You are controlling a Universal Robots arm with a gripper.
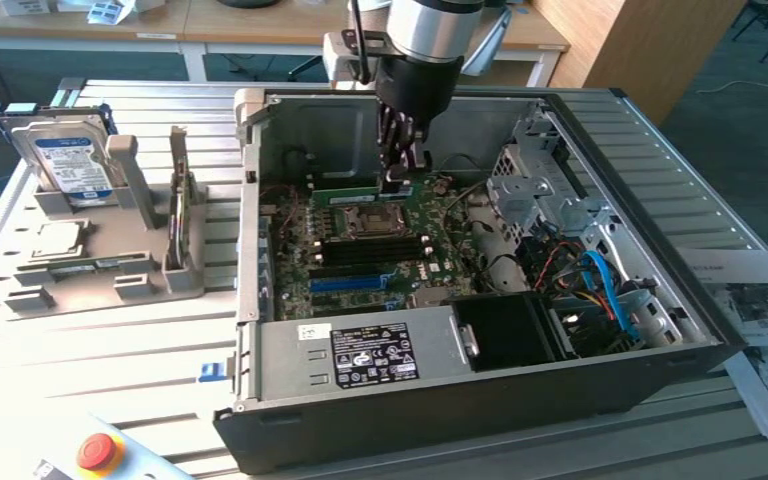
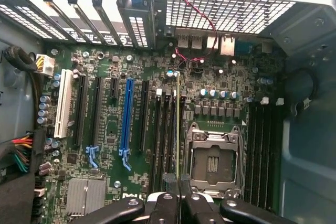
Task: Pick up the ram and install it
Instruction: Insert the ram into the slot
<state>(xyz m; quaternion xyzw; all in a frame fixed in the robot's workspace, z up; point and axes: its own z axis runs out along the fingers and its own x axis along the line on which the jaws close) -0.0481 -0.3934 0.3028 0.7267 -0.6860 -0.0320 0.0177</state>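
Observation:
My gripper (image 1: pixel 402 168) reaches down into the open computer case (image 1: pixel 257 330) and is shut on the ram (image 1: pixel 398 186), a thin green stick held on edge just above the motherboard (image 1: pixel 424 235). In the wrist view the ram (image 2: pixel 178 129) shows edge-on as a narrow line running away from my gripper (image 2: pixel 178 196). It lies along the long black memory slots (image 2: pixel 164 140) beside the empty processor socket (image 2: pixel 212 161). Whether its lower edge touches a slot I cannot tell.
A grey holder (image 1: pixel 104 270) on the exterior view's left carries a hard drive (image 1: pixel 71 165), a square silver processor (image 1: pixel 57 240) and another green stick (image 1: pixel 177 195). Inside the case are the power supply (image 1: pixel 371 355), drive cage (image 1: pixel 544 190) and cables (image 1: pixel 598 285). A red stop button (image 1: pixel 97 452) sits in front.

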